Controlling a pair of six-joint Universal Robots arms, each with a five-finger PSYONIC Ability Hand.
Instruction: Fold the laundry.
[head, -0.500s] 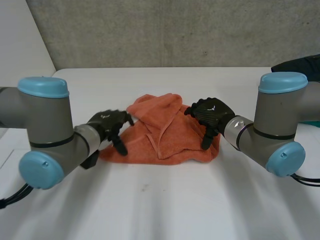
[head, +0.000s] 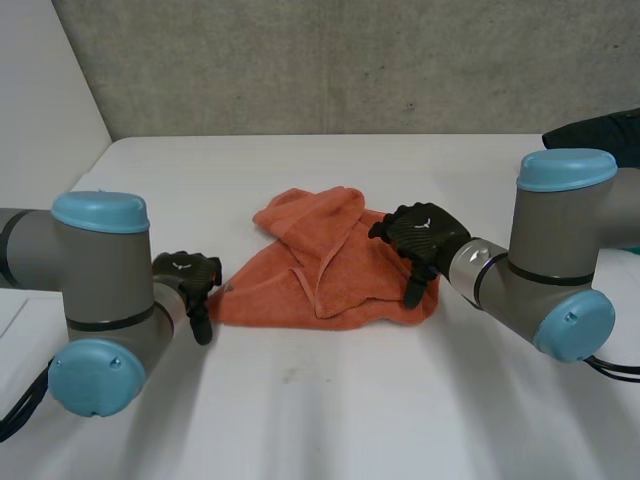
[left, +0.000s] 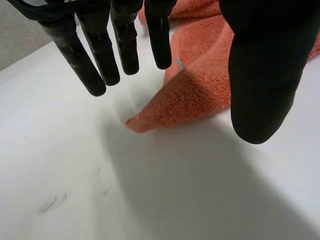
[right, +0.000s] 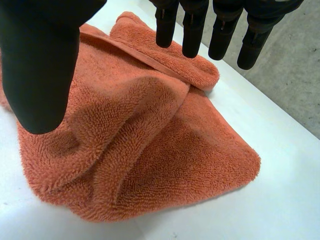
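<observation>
An orange towel (head: 325, 270) lies in a loose, rumpled heap in the middle of the white table (head: 300, 410), one flap thrown over its centre and its edges out of line. Judged from this, the folding has barely begun: no neat fold is in place, and the cloth would likely need spreading flat before it can be halved.

The left hand (head: 188, 275) hangs at the towel's near left corner (left: 137, 120), with its fingers (left: 100, 60) straight, the thumb held wide of them, and that corner between them, not yet gripped. The right hand (head: 425, 235) is over the towel's right side, its fingers (right: 192, 30) likewise straight and parted from the thumb, gripping no cloth. Whether its fingertips rest on the pile or hover just clear of it is hard to make out.

The towel's underside and any layers tucked beneath the top flap are hidden. Well to the right of the towel, a dark cloth (head: 600, 130) at the table's far corner is cut off, so what it is cannot be told.
</observation>
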